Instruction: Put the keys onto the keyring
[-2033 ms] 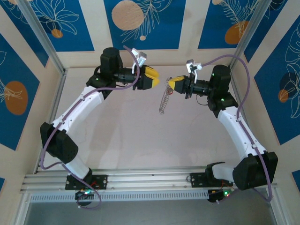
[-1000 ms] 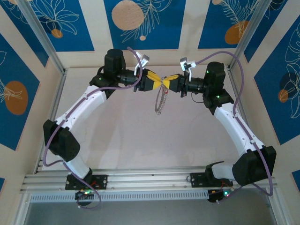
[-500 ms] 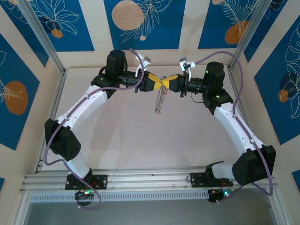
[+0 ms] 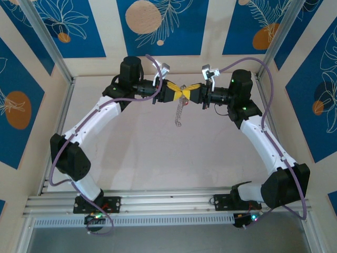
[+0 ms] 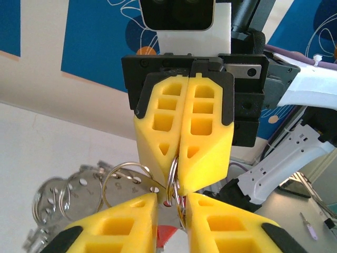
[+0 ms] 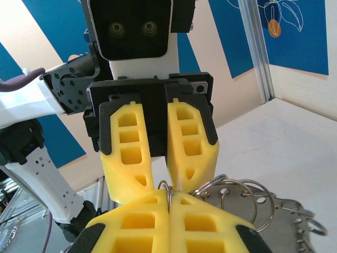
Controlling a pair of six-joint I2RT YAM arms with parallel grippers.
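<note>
Looking down from above, I see both arms reaching to the far middle of the table (image 4: 158,158), with the left gripper (image 4: 179,94) and right gripper (image 4: 187,94) meeting tip to tip in the air. From that meeting point a bunch of linked rings and silvery keys (image 4: 179,113) hangs down, clear of the table.

In the left wrist camera, the right gripper's yellow fingers (image 5: 202,142) are pressed flat together, clamping the thin metal keyring (image 5: 171,185) edge-on at their tips. My left fingers (image 5: 131,221) sit on either side of the same ring with a narrow gap between them; I cannot tell whether they grip it. A small red piece (image 5: 167,235) shows low in that gap. The keys fan out to the left, blurred.
</note>
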